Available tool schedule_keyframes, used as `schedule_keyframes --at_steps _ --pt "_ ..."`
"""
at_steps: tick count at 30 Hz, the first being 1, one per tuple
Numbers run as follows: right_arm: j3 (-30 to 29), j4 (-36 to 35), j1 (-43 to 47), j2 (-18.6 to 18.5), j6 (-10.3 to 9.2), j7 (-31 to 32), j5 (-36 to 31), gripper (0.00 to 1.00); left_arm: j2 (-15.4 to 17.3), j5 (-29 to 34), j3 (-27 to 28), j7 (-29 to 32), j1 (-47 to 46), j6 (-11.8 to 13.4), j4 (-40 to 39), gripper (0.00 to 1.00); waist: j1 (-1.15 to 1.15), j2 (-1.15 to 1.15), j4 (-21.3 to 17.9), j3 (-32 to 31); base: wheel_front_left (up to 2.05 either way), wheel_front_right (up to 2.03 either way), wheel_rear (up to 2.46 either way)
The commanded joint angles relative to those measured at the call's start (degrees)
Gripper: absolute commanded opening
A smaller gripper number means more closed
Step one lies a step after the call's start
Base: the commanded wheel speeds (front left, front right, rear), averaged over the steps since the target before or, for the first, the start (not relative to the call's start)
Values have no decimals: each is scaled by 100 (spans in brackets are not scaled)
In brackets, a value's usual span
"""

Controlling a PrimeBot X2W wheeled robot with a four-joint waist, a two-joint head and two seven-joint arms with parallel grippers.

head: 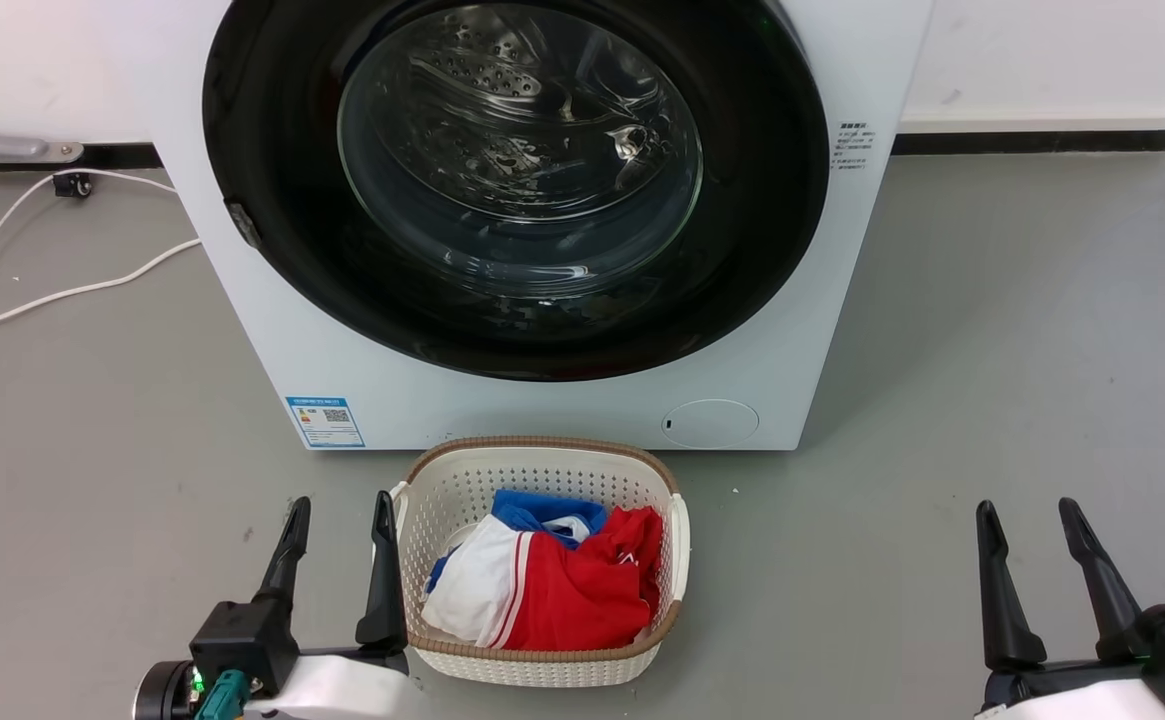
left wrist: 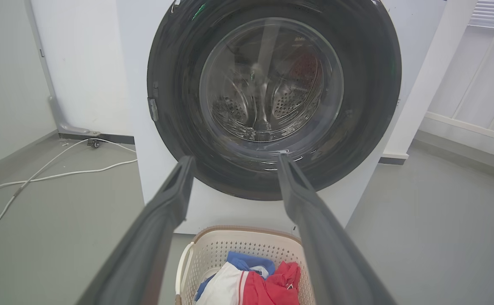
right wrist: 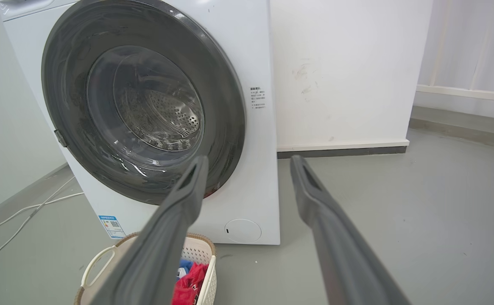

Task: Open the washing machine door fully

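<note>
The door [head: 520, 180] is glossy black with a clear glass centre, on a smooth white washing machine [head: 542, 410] whose steel drum [head: 487, 65] shines. The basket [head: 542, 470] is holed white plastic, the clothes [head: 582, 590] soft cloth, the floor [head: 992, 350] matt grey.

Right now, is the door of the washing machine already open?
No, in the head view the door lies shut, flat against the front of the machine.
</note>
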Motion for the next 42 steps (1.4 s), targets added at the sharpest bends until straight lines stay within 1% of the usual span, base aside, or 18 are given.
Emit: schedule_keyframes --at_steps 1,7,18,30,42 --pt "2 -56 50 -17 13 -48 -102 100 -29 142 28 -54 43 -42 -5 100 0 0 5 -1 0 0 0" --pt "14 -78 113 -16 13 -109 -282 100 -86 334 106 -119 92 -142 38 100 0 0 9 -6 0 0 0" --pt "10 -133 186 -15 7 -220 -586 100 -138 706 173 -231 162 -184 106 100 0 0 36 -10 0 0 0" --pt "-29 -139 175 -15 7 -214 -341 100 -145 531 177 -221 147 -153 206 100 0 0 44 -19 0 0 0" --pt "-7 -106 183 -15 7 -214 -266 100 -146 477 186 -221 135 -112 274 100 0 0 51 -8 0 0 0"
